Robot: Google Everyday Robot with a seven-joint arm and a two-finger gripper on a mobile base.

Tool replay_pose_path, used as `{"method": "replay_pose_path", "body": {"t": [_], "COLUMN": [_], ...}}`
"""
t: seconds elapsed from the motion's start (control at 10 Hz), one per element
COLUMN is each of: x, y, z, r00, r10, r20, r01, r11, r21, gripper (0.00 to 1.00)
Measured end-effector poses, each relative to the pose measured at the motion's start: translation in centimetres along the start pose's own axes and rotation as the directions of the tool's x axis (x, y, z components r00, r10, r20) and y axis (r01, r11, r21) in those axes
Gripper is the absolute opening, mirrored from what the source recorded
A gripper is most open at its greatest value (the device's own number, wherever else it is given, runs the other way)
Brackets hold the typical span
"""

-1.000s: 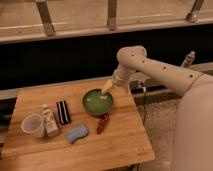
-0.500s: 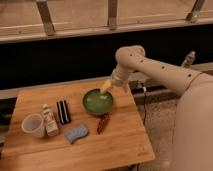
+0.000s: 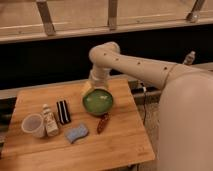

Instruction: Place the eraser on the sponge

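Observation:
The eraser (image 3: 63, 111), a small black block with pale stripes, lies flat on the wooden table (image 3: 120, 145), left of centre. In front of it and slightly to the right lies the light blue sponge (image 3: 77, 133), a small gap apart from the eraser. My gripper (image 3: 89, 89) hangs from the beige arm over the back-left rim of the green bowl (image 3: 98, 102). It is behind and to the right of the eraser and holds nothing that I can see.
A small bottle (image 3: 49, 121) and a translucent cup (image 3: 33, 125) stand left of the eraser. A reddish-brown elongated object (image 3: 103, 123) lies in front of the bowl. My robot's body (image 3: 185, 120) fills the right side, beside the table's right edge.
The arm has swung left. The gripper moved from over the bowl's back-right rim to its back-left rim, closer to the eraser. The objects on the table have not moved.

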Motion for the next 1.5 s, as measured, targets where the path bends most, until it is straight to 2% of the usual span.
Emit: {"method": "replay_pose_path", "body": {"t": [0.1,0.5,0.7,0.9,1.0,1.2,1.4,1.5], "x": [0.4,0.5,1.9,2.7,2.8,1.7,-0.5,-2.4], "y": [-0.8,-1.0,-3.4,-3.5,-3.1,-0.6,2.6,5.3], "z": [0.0,0.1,-0.3,-0.9,-1.0,-1.0,-0.5,0.1], "r00": [1.0,1.0,0.997,1.0,1.0,0.998,0.992,0.985], "r10": [0.01,0.025,0.077,0.029,0.009,-0.064,-0.126,-0.171], "r20": [-0.007,-0.004,-0.004,-0.004,-0.003,-0.004,-0.01,-0.015], "r01": [-0.01,-0.025,-0.077,-0.029,-0.009,0.064,0.127,0.171], "r11": [1.0,1.0,0.997,0.999,1.0,0.998,0.992,0.985], "r21": [0.012,0.005,0.01,0.015,0.016,0.022,0.023,0.023], "gripper": [0.8,0.8,0.8,0.8,0.8,0.8,0.8,0.8]}}
